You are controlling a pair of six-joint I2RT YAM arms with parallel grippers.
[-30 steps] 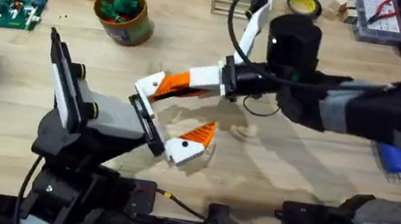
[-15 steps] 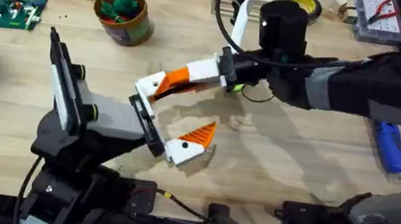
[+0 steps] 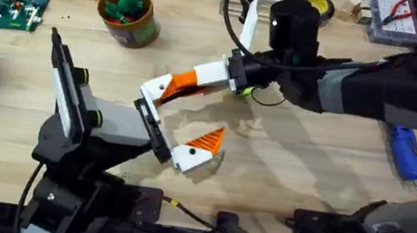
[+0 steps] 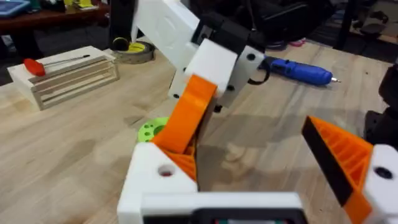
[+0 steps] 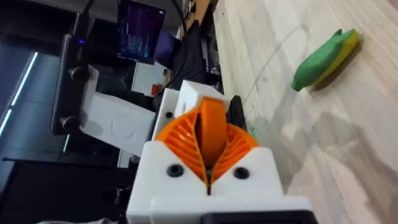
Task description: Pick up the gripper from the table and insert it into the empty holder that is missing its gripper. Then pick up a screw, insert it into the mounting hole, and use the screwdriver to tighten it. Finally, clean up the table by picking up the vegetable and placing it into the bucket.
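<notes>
The right tool pinches the gripper against the holder of the wide-open left tool; it seems not fully seated.

At mid-table my right gripper met the holder on my left gripper, with the bucket behind to the left, the screwdriver far right and the crate at the back.

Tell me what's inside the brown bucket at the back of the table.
The bucket holds dark green lumpy toys, piled up to its rim. Anything beneath them, and the bucket's bottom, is covered and cannot be seen.
</notes>
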